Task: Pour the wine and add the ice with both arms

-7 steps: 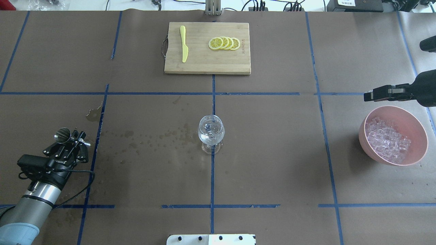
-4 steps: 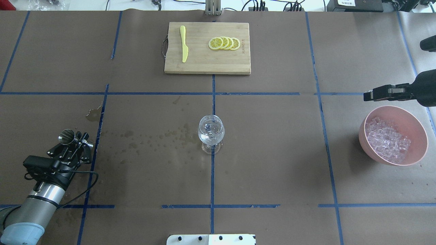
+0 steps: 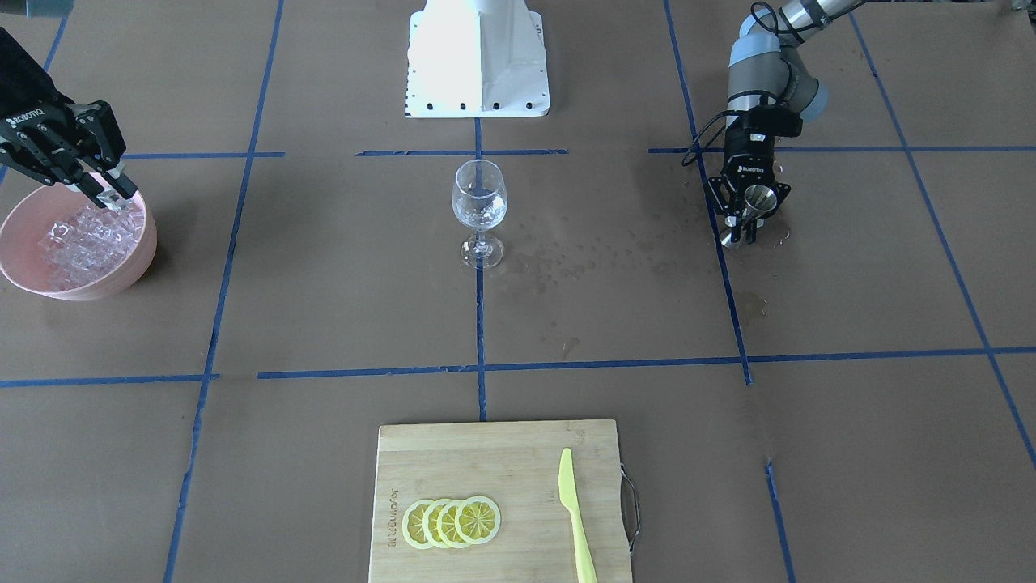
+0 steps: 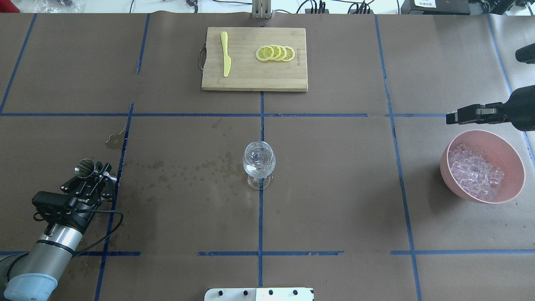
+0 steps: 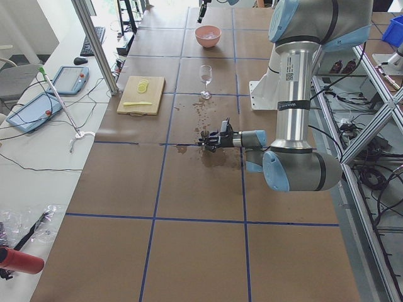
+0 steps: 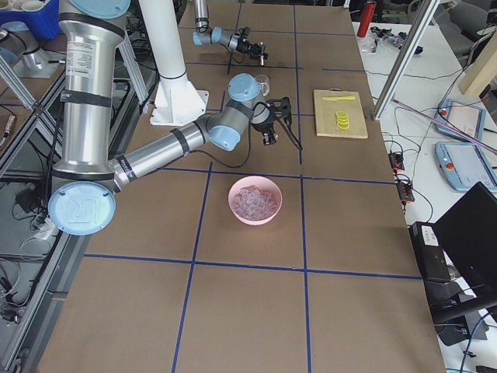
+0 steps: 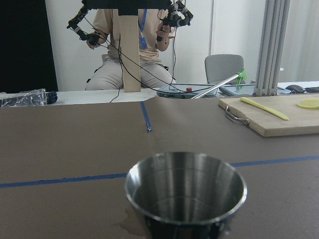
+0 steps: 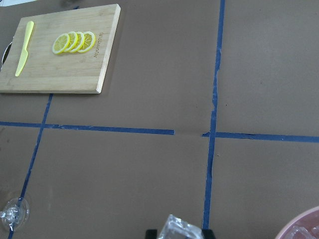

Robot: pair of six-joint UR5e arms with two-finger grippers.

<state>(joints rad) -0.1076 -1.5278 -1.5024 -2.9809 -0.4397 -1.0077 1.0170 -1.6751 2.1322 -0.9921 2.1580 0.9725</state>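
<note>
A clear wine glass (image 4: 259, 163) stands upright at the table's middle, also in the front view (image 3: 479, 202); the wine in it is barely visible. My left gripper (image 4: 92, 172) is shut on a steel jigger (image 4: 85, 170) and holds it upright, low over the table at the near left; the jigger fills the lower middle of the left wrist view (image 7: 185, 191). A pink bowl (image 4: 453, 186) holds many ice cubes (image 4: 476, 171). My right gripper (image 3: 109, 197) hangs over the bowl's far rim, shut on one ice cube (image 8: 180, 230).
A wooden cutting board (image 4: 254, 77) with lemon slices (image 4: 276, 53) and a yellow knife (image 4: 225, 54) lies at the far middle. Wet stains (image 4: 188, 169) mark the brown paper between jigger and glass. The white base block (image 3: 477, 57) stands at the robot's side.
My left gripper has shifted slightly right and toward the robot with the jigger. The right gripper, glass and bowl have not moved.
</note>
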